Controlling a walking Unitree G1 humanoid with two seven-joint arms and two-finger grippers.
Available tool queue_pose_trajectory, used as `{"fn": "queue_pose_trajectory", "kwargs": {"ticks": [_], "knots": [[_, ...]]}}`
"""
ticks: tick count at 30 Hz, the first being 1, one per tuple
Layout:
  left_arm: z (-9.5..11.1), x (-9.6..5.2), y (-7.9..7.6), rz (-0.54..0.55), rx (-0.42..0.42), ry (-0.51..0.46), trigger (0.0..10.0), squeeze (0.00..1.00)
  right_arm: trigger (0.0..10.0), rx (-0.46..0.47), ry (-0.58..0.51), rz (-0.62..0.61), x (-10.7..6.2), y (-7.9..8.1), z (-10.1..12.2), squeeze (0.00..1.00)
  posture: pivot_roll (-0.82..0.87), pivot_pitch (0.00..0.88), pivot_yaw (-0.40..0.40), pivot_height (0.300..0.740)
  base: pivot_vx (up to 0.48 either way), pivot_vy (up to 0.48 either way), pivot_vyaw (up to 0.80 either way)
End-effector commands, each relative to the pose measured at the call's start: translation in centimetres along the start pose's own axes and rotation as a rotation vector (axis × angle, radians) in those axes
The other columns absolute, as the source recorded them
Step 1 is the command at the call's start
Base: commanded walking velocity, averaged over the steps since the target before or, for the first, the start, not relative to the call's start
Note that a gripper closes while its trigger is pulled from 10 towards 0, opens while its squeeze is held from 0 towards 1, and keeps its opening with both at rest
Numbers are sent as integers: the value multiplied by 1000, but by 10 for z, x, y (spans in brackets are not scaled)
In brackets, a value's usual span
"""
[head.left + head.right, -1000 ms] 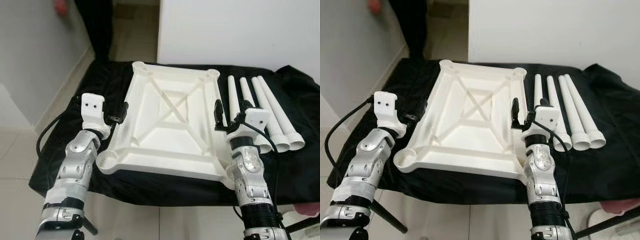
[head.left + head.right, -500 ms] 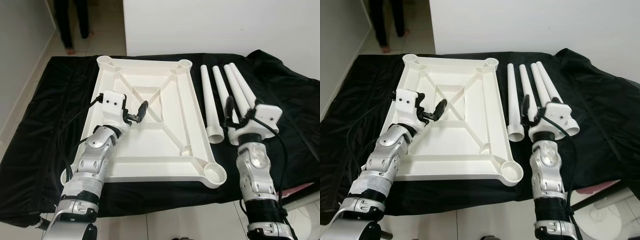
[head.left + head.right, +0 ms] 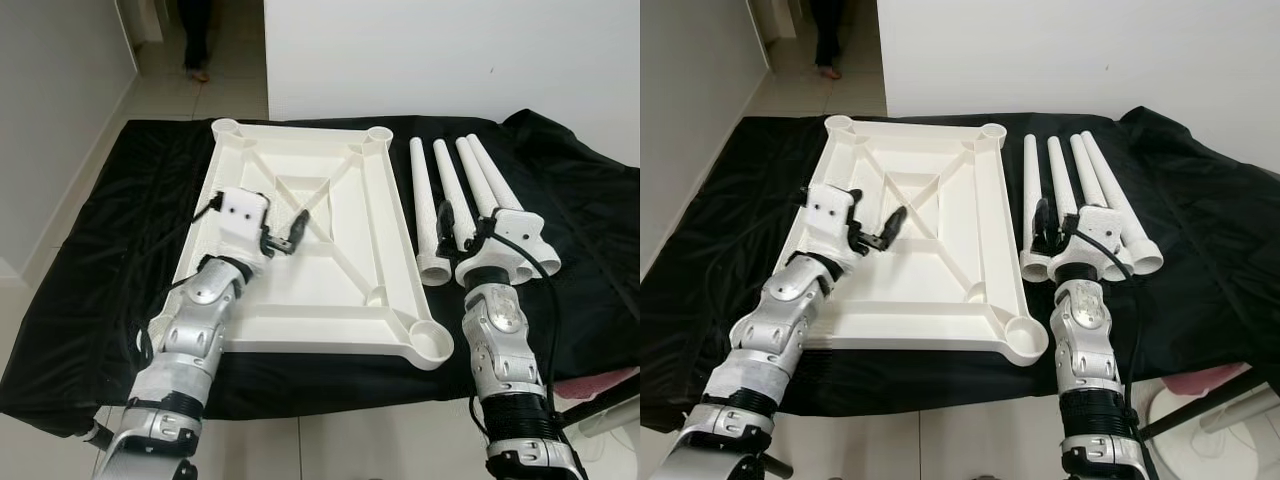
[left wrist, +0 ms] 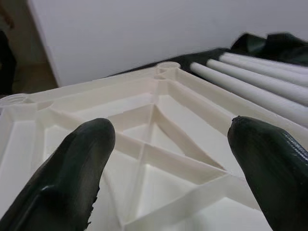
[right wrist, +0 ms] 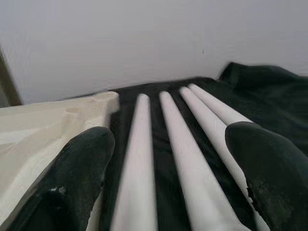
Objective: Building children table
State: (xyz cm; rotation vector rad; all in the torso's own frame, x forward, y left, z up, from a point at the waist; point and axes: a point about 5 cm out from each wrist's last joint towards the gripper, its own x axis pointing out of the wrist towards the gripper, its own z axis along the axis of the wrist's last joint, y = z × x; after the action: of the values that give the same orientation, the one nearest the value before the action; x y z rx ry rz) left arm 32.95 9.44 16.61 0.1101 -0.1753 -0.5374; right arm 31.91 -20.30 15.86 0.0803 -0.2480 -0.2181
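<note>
Both arms have swung to the right within the past second: the left hand (image 3: 283, 238) now hovers over the ribbed underside of the white tabletop (image 3: 340, 270), fingers spread and grasping nothing, while the right hand (image 3: 457, 226) hangs released above the wide ends of four white table legs (image 3: 470, 195). Tabletop and legs lie side by side, upside down, on a black-draped table (image 3: 120, 230). Beyond, a person's legs (image 3: 195, 35) stand in the corridor.
</note>
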Motion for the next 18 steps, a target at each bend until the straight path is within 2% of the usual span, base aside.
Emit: {"fn": "queue_pose_trajectory", "kwargs": {"ticks": [1, 4, 9, 13, 14, 15, 16, 17, 18], "knots": [[-5, 0, -12, -85, 1, 41, 10000, 0, 10000, -1, 59, -46, -3, -10, -11, 0, -47, 0, 27, 740, 0, 0, 0], [-7, 0, -21, -136, -6, 38, 10000, 0, 10000, -31, 133, -89, -8, -26, -24, 0, -53, 0, 36, 740, 0, 0, 0], [-8, 0, -23, -142, 5, 37, 10000, 0, 10000, -35, 150, -91, -9, -29, -27, 0, -53, 0, 36, 740, 0, 0, 0], [-10, 1, -25, -135, -17, 37, 10000, 0, 10000, -49, 179, -79, -10, -35, -33, 0, -60, 0, 46, 740, 0, 0, 0], [-9, 2, -26, -127, -27, 28, 10000, 0, 10000, -57, 147, -57, -9, -34, -28, 0, -59, 0, 49, 740, 0, 0, 0], [-7, 3, -24, -112, -36, 17, 10000, 0, 10000, -76, 69, -35, -7, -33, -18, 0, -58, 0, 49, 740, 0, 0, 0], [-7, 3, -24, -112, -36, 17, 10000, 0, 10000, -76, 69, -35, -7, -33, -18, 0, -58, 0, 49, 740, 0, 0, 0], [-5, 4, -23, -103, -33, 7, 10000, 0, 10000, -93, 3, -13, -7, -30, -9, 0, -56, 0, 48, 740, 0, 0, 0], [-5, 4, -23, -103, -33, 7, 10000, 0, 10000, -93, 3, -13, -7, -30, -9, 0, -56, 0, 48, 740, 0, 0, 0]]}}
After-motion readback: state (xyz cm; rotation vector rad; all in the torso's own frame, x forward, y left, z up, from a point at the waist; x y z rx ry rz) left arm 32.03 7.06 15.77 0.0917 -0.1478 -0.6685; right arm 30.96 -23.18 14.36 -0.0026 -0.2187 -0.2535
